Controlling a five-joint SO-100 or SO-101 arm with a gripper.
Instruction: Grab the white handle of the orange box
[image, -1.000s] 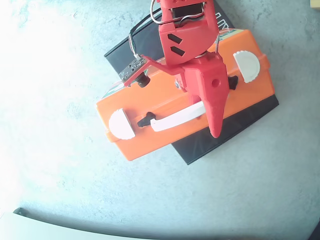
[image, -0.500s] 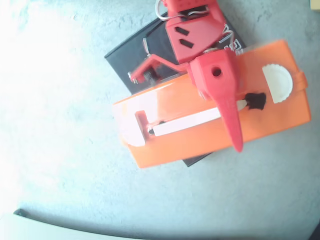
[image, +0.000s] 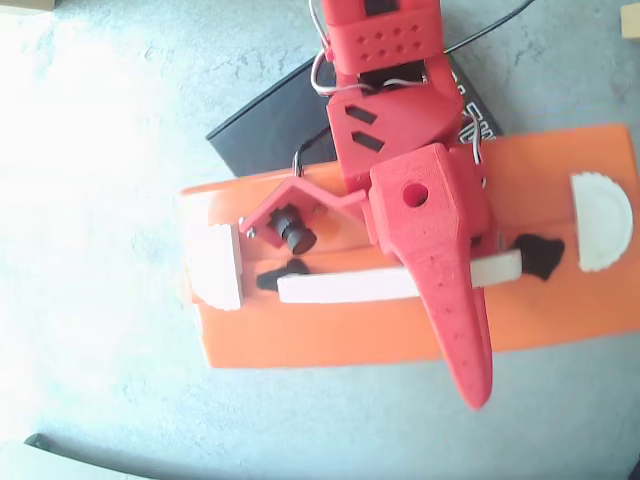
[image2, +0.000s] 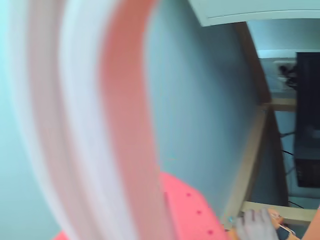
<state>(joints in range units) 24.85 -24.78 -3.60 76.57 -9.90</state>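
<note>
In the overhead view the flat orange box lies across the grey table, with a long white handle bar held on black brackets along its middle. My red gripper reaches down over the box from the top. Its broad upper finger crosses the handle right of centre, and its tip ends past the box's near edge. The other finger is hidden beneath, so the grip does not show. In the wrist view, blurred white and orange bands fill the left, very close, and a red finger shows at the bottom.
White rounded end pieces sit on the box at the left and the right. A black flat object lies behind the box under the arm. Wires run along the arm. The wrist view shows a wooden frame and a dark unit.
</note>
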